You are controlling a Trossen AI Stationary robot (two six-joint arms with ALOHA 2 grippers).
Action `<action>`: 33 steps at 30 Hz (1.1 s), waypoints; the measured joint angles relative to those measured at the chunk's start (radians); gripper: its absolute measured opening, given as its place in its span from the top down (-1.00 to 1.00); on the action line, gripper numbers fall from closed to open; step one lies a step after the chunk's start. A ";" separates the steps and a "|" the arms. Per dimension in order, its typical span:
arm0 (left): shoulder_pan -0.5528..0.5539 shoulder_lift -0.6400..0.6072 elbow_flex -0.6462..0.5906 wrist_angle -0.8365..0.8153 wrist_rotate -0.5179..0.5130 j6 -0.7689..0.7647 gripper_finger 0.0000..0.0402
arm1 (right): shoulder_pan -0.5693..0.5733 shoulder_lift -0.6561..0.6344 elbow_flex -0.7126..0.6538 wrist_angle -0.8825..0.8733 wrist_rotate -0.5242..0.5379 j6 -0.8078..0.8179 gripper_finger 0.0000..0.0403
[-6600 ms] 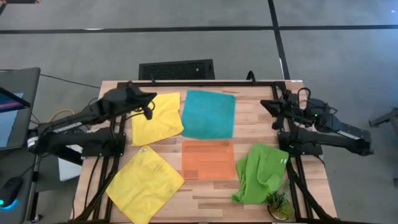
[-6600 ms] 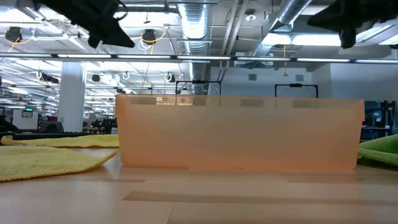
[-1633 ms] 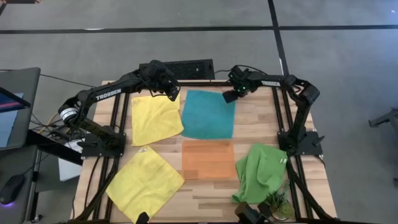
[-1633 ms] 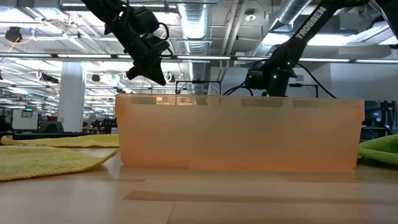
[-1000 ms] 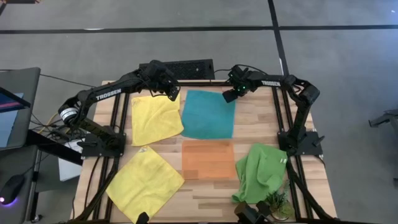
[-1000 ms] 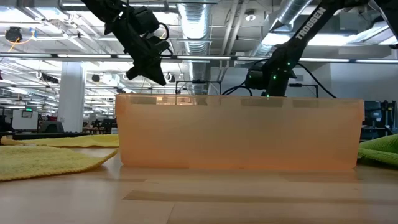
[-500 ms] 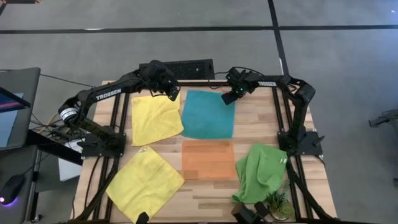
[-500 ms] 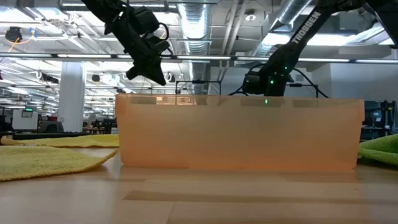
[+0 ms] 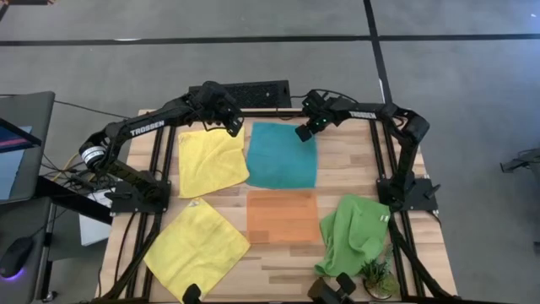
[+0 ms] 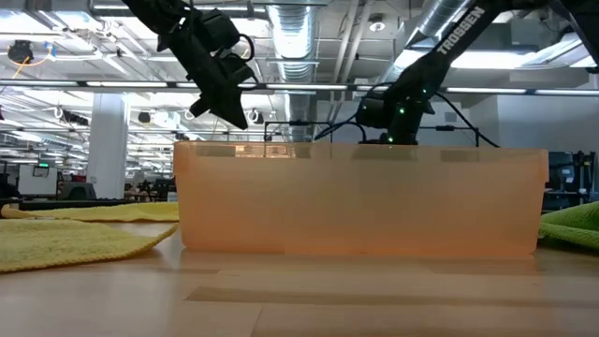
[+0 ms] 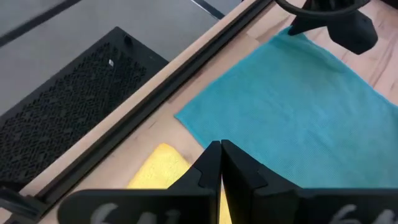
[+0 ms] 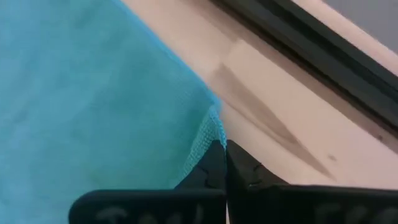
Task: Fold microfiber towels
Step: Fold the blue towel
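Teal towel point(image 9: 283, 155) flat at the tabletop's point(image 9: 354, 165) back centre, far right corner pinched and slightly lifted. Right gripper point(image 9: 303, 133) on that corner, fingers point(image 12: 211, 165) closed tight on the teal edge. Left gripper point(image 9: 235, 127) hovers at the teal towel's far left corner, above the gap between it and the yellow towel point(image 9: 211, 160) just to its left; fingers point(image 11: 210, 163) pressed together, nothing held. In the left wrist view the right gripper shows at the opposite far corner.

Orange tray point(image 9: 283, 216) sits just in front of the teal towel, tabletop centre. Second yellow towel point(image 9: 196, 249) lies flat at front left, turned diamond-wise. Green towel point(image 9: 353, 235) is crumpled at front right, beside the tray. Small plant point(image 9: 377, 276) at the front right corner, touching the green towel's edge.
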 joint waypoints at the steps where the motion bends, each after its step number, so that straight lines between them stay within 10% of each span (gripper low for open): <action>1: 0.005 0.000 0.000 -0.006 0.014 -0.001 1.00 | 0.009 0.000 0.009 -0.001 0.000 0.000 0.97; 12: 0.045 0.000 -0.072 0.018 0.074 -0.079 0.96 | 0.112 -0.002 0.120 -0.056 0.004 -0.028 0.98; 24: 0.061 0.019 -0.078 0.080 0.134 -0.253 0.25 | 0.143 -0.003 0.243 -0.162 0.006 -0.048 0.99; 33: 0.099 0.231 -0.078 0.217 0.303 -0.252 0.17 | 0.151 -0.003 0.312 -0.213 0.004 -0.092 0.99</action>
